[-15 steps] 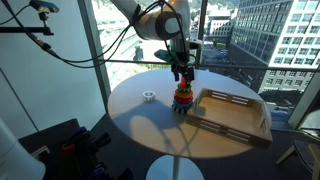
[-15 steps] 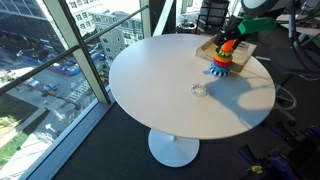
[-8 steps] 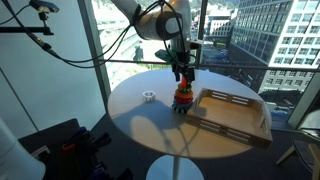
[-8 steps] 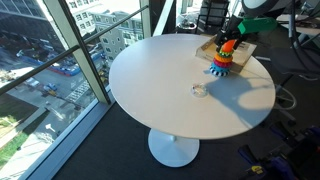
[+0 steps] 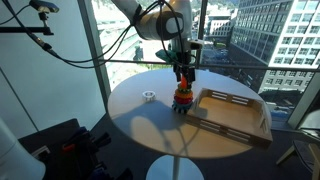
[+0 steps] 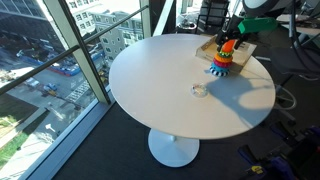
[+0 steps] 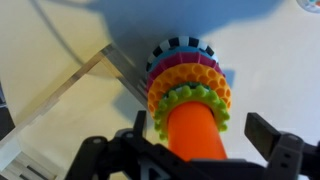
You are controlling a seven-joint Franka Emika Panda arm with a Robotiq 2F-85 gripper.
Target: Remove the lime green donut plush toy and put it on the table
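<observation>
The stacking toy (image 5: pixel 184 98) stands on the round white table (image 5: pixel 150 125), next to the wooden tray (image 5: pixel 236 110). The lime green donut plush toy (image 7: pixel 190 103) sits as the top ring on the toy's orange post (image 7: pixel 196 133), above orange, red, blue and black-and-white rings. In the wrist view my gripper (image 7: pixel 198 140) is open, its fingers on either side of the post and the green ring, not touching them. In both exterior views the gripper (image 5: pixel 184 75) hangs straight above the stack (image 6: pixel 222 60).
A small white ring (image 5: pixel 148 97) lies on the table away from the stack; it also shows in an exterior view (image 6: pixel 199 90). The wooden tray (image 6: pixel 240 48) lies right behind the stack. Windows surround the table.
</observation>
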